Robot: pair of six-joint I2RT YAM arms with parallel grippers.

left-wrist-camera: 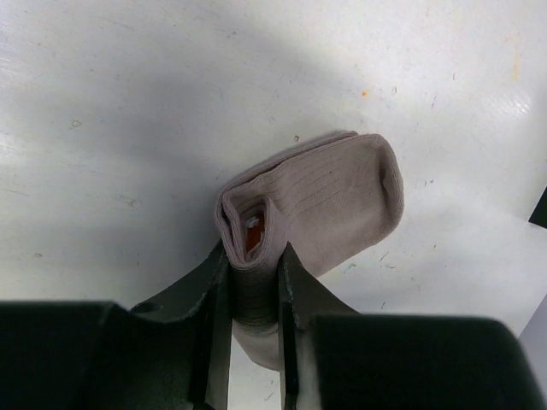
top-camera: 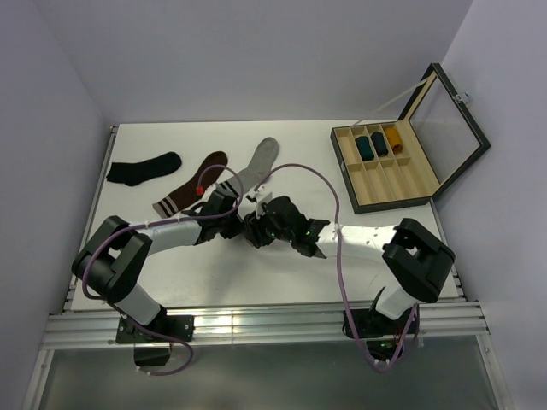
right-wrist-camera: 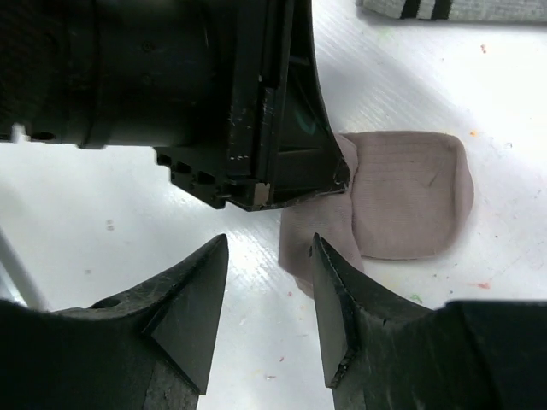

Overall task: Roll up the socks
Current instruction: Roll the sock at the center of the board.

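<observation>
A white table (top-camera: 282, 273) carries an open wooden box (top-camera: 402, 175) at its far right, with three rolled socks (top-camera: 378, 143) in its back compartments. The left arm (top-camera: 162, 231) and right arm (top-camera: 367, 239) reach inward and meet near the table's middle. Along the far side lie a black sock (top-camera: 144, 168), a brown sock (top-camera: 192, 186) and the grey sock (top-camera: 256, 162), each flat and unrolled. The grey sock has its dark-striped cuff nearest the arms. The pink sock (left-wrist-camera: 325, 196) lies on the table between the two wrists, folded over on itself into a short thick bundle. The left gripper (left-wrist-camera: 254, 256) is clamped on the bundle's folded end. The right gripper (right-wrist-camera: 265, 282) hangs just beside it with its fingers (right-wrist-camera: 192, 290) apart and gripping nothing.
</observation>
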